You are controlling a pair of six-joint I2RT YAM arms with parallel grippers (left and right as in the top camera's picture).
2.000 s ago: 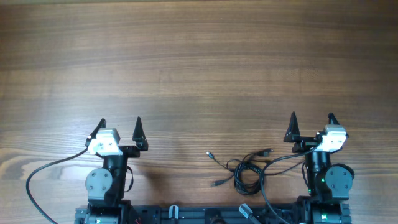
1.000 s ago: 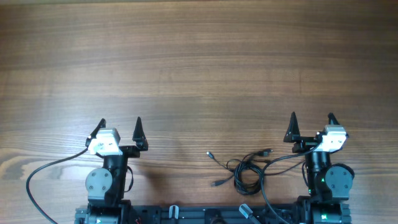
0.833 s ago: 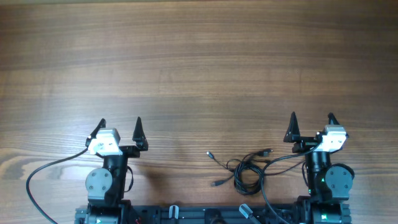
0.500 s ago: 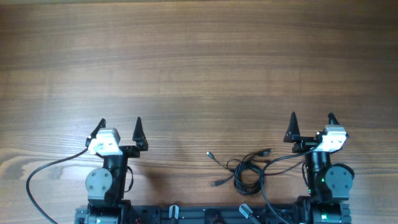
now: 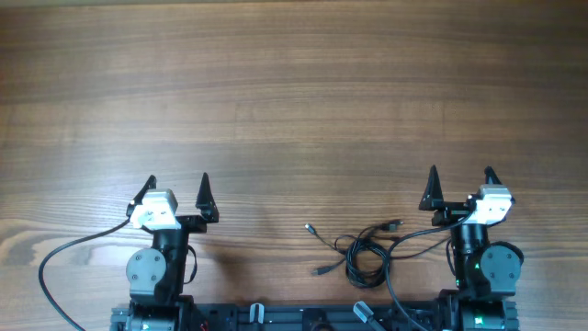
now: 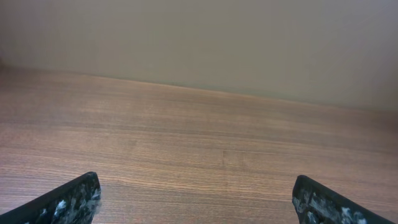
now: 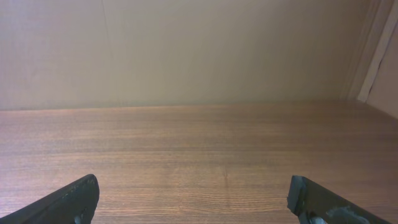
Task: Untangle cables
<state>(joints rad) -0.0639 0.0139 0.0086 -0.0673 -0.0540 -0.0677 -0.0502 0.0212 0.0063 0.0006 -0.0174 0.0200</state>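
- My left gripper (image 5: 177,187) is released: jaws spread wide, nothing between them, poised over the table (image 5: 294,92) close to my base.
- My right gripper (image 5: 461,179) is in the same condition, spread wide and empty, on the opposite side.
- The cables (image 5: 363,250) lie in a loose tangle on the wood between my two arms (nearer the right one), with a few plug ends trailing out; neither gripper touches them.
- Each wrist view shows wood grain between my fingertips (image 6: 74,200).
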